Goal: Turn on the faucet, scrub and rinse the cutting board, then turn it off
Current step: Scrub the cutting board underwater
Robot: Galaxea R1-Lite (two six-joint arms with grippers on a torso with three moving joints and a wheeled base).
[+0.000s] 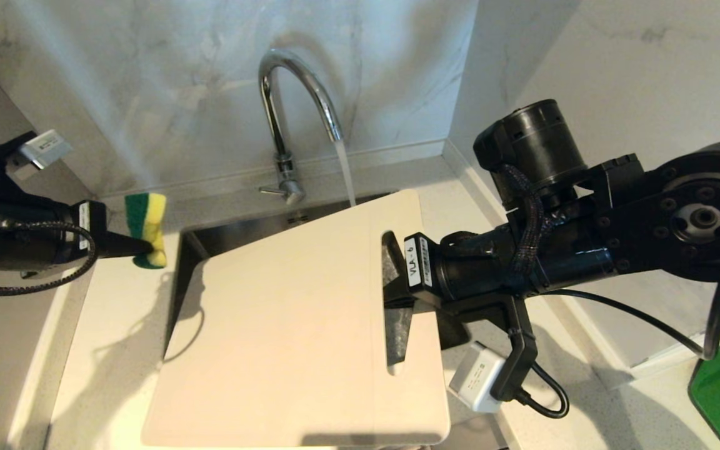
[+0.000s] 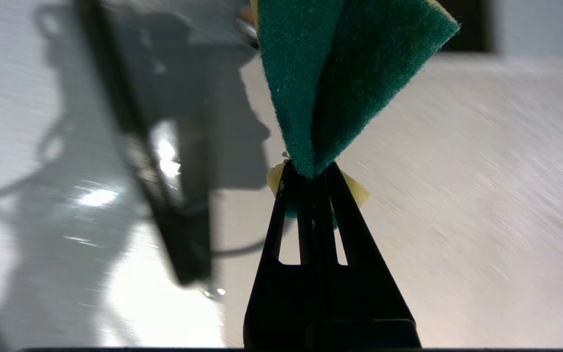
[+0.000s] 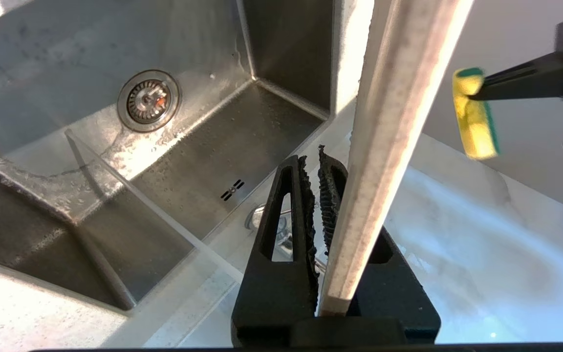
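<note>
Cutting board [image 1: 285,325], the biggest thing here, tilts over the sink [image 3: 66,146], its long axis running left to right, and the faucet's stream falls past its far edge. Right hand [image 1: 400,284] clamps the handle-slot end. Left hand [image 1: 141,247], over the counter [image 1: 110,350] just beside the board's left edge, pinches a sponge [image 1: 147,228].

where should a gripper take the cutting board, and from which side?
Grip the cutting board at the strip beside its handle slot, coming edge-on from the robot's right; the right gripper is clamped there now. The thin flat plastic fits between narrow jaws, and the slot gives one finger room.
</note>
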